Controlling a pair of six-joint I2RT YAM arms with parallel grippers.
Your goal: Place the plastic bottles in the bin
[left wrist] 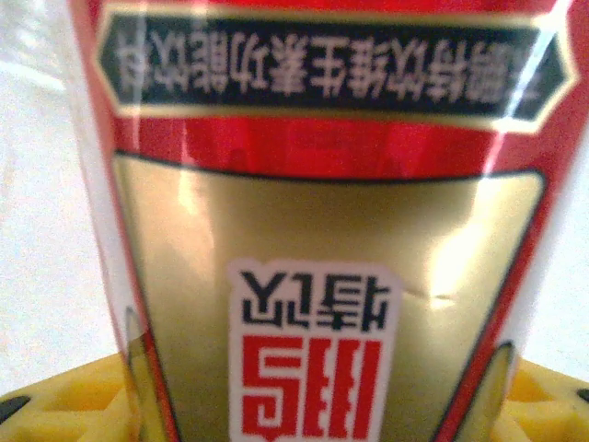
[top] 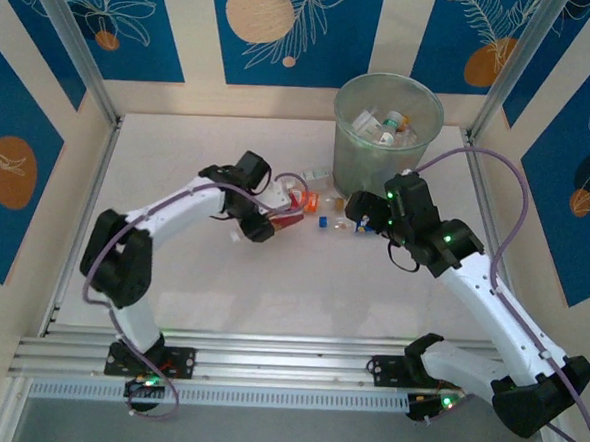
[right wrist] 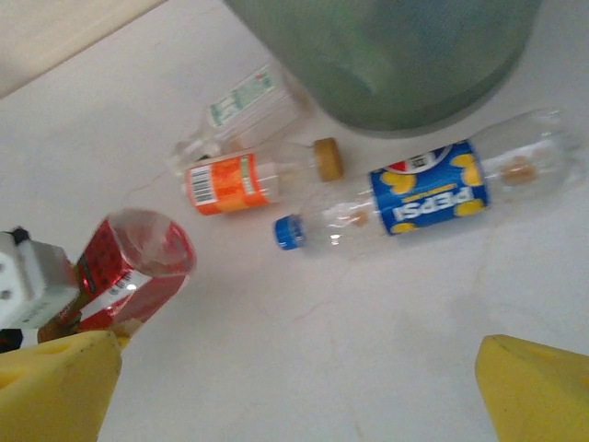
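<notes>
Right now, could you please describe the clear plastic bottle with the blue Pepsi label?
The clear plastic blue-capped Pepsi bottle lies on its side on the white tabletop, seemingly empty. Yellow patches dot its blue label. Its base end lies close to the translucent grey-green bin; whether they touch is unclear.

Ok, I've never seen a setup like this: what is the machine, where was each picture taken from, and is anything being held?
The machine is two robot arms, a left arm and a right arm, bolted at the near edge of a table. One picture looks down from above and behind them; the other two come from a camera on each wrist. The left gripper is closed on a red-labelled bottle, so its wrist camera sees that label close up. The right gripper is open, near a Pepsi bottle, an orange-labelled bottle and a white-labelled bottle lying beside the bin, which already holds several bottles.
</notes>
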